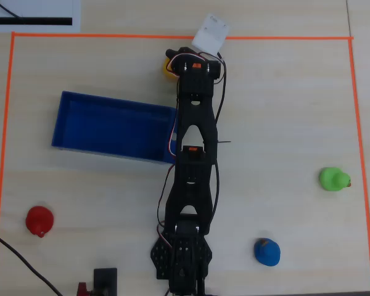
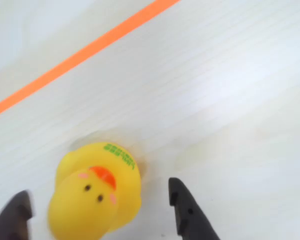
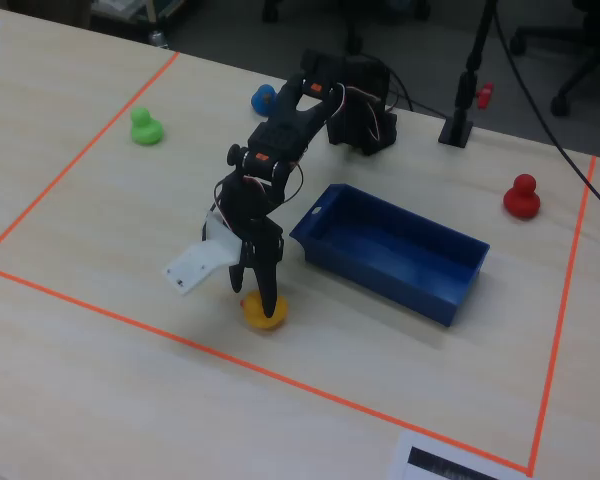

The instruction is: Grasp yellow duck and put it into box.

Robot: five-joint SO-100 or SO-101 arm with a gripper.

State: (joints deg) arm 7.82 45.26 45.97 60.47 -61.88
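Note:
The yellow duck (image 2: 95, 192) sits on the table near the far orange tape line. In the wrist view it faces the camera, and its orange beak shows. My gripper (image 2: 99, 192) is open, with one dark finger on each side of the duck and a gap at both sides. In the overhead view the duck (image 1: 167, 68) peeks out to the left of the gripper (image 1: 174, 61). In the fixed view the gripper (image 3: 263, 295) points down over the duck (image 3: 264, 312). The blue box (image 1: 105, 126) lies empty just left of the arm, and the fixed view shows it too (image 3: 380, 280).
A green duck (image 1: 333, 179), a blue duck (image 1: 267, 251) and a red duck (image 1: 39, 220) stand elsewhere on the table. Orange tape (image 1: 111, 36) borders the work area. A white plate (image 1: 211, 34) sticks out from the wrist.

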